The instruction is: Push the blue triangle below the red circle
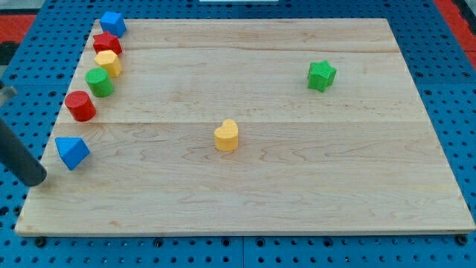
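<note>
Basically done: blue triangle [72, 152] is sitting at 6 o'clock of red circle [80, 106], my tip [33, 179] resting at its 8 o'clock; no fingers showing, state unknowable.

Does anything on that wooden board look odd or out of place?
Nothing looks damaged or spilled. Six blocks crowd the light wooden board's left edge, from the blue cube down to the red cylinder and blue triangle; my tip sits just left of the triangle.

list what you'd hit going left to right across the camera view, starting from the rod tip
my tip → blue triangle → red circle → green circle → yellow heart → green star. The red, yellow and blue blocks stacked along the top-left edge overlap these in left-right position, so I've left them out.
</note>
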`<action>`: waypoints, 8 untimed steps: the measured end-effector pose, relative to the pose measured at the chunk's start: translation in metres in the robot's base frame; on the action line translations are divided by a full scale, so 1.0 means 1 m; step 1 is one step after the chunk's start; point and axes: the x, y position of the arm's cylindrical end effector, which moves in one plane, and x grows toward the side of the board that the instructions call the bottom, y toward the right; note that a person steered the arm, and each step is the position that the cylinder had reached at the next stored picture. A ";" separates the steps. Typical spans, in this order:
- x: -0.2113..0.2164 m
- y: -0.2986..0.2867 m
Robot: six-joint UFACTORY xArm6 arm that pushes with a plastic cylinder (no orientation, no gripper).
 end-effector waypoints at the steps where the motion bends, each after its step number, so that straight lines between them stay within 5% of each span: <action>1: -0.024 -0.001; 5: -0.055 0.014; 6: -0.009 -0.020; 8: 0.003 0.049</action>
